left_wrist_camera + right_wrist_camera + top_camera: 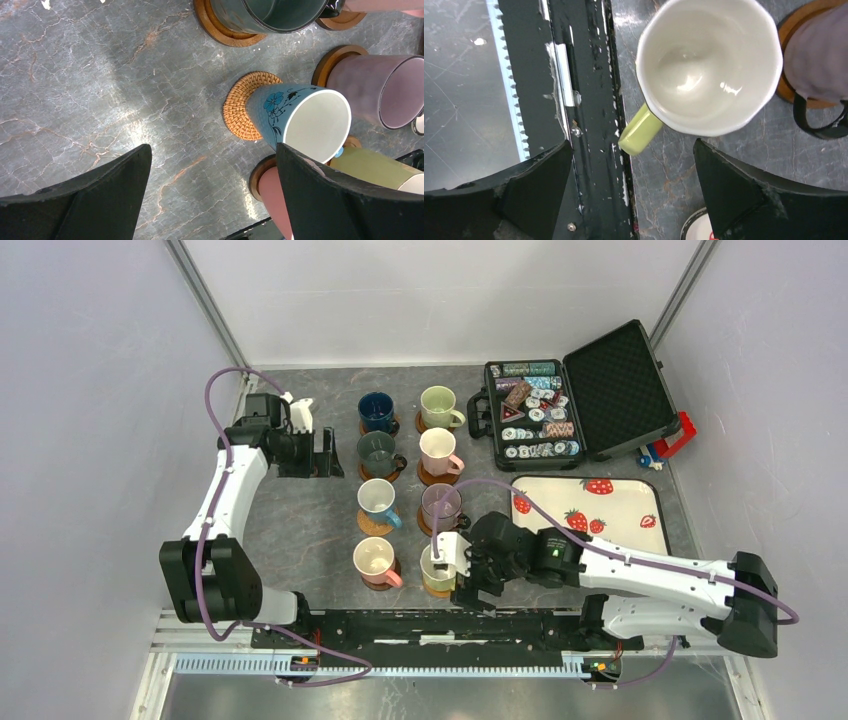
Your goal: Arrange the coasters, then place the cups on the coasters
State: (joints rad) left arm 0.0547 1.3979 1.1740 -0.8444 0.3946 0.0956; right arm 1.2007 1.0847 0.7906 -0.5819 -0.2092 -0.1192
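While the wide-open right pincer [631,144] is half hiding it from above, the yellow cup [709,65] is standing upright near the surface's [724,165] front edge, its handle [640,131] pointing toward the rail [589,75]. The left pincer [214,147] is gaping too.

The white-shelled, black-jointed left robot arm [228,490] is seen at left of frame, its twin right robot arm [660,573] at lower right. A purple cable [209,392] is looped along each; 2 black wedge-shaped fingers [90,200] are fitted.
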